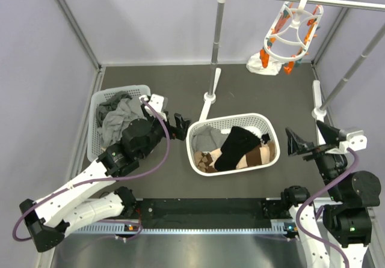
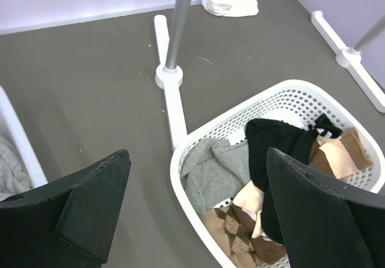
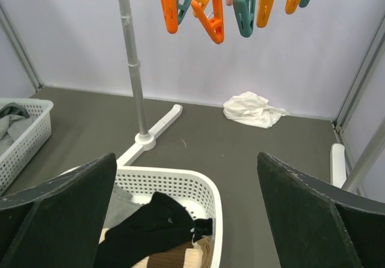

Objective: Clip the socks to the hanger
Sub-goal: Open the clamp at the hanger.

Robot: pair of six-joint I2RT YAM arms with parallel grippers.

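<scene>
The socks lie heaped in the middle white basket (image 1: 195,154): a black sock (image 1: 236,146) on top, grey ones (image 1: 207,139) at the left, tan ones with brown bands (image 1: 260,154) at the right. The white hanger (image 1: 293,32) with orange and teal pegs (image 3: 213,15) hangs from the rail at the back right. My left gripper (image 1: 178,127) is open just left of the basket, nothing between its fingers (image 2: 96,208). My right gripper (image 1: 307,140) is open at the basket's right, also holding nothing. The left wrist view shows the black sock (image 2: 277,142), grey sock (image 2: 216,169) and tan sock (image 2: 337,157).
A second mesh basket (image 1: 123,91) at the left holds grey garments (image 1: 117,121). A brown diamond-patterned cloth (image 2: 237,232) lies in the middle basket. The rack's post (image 1: 215,45) and foot (image 1: 207,103) stand behind it, another post (image 1: 349,76) at the right. White cloth (image 1: 263,65) lies on the floor.
</scene>
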